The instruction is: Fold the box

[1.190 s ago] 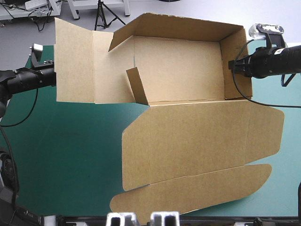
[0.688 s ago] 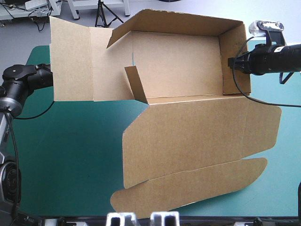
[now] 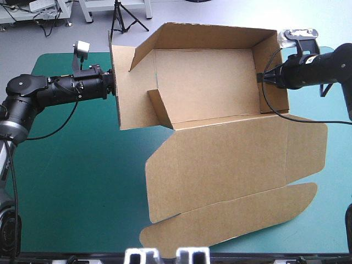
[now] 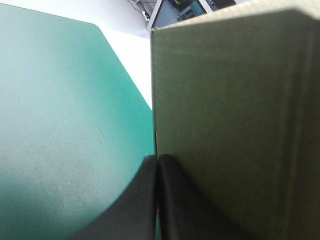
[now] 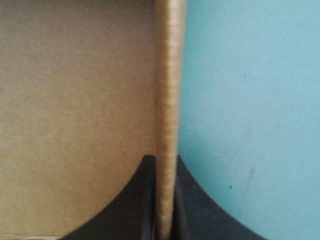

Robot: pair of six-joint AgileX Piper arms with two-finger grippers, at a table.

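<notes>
The left gripper, fingers shut against the outside of the left flap of the box, has swung that flap upright and inward since earlier. The right gripper still nips the right wall.

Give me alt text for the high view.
A half-folded brown box lies on the teal-green cover, lid flat toward the near edge. The left gripper pushes its raised left wall from outside, the right gripper pinches its right wall.

Teal-green table cover, lying flat, far left corner rounded
</notes>
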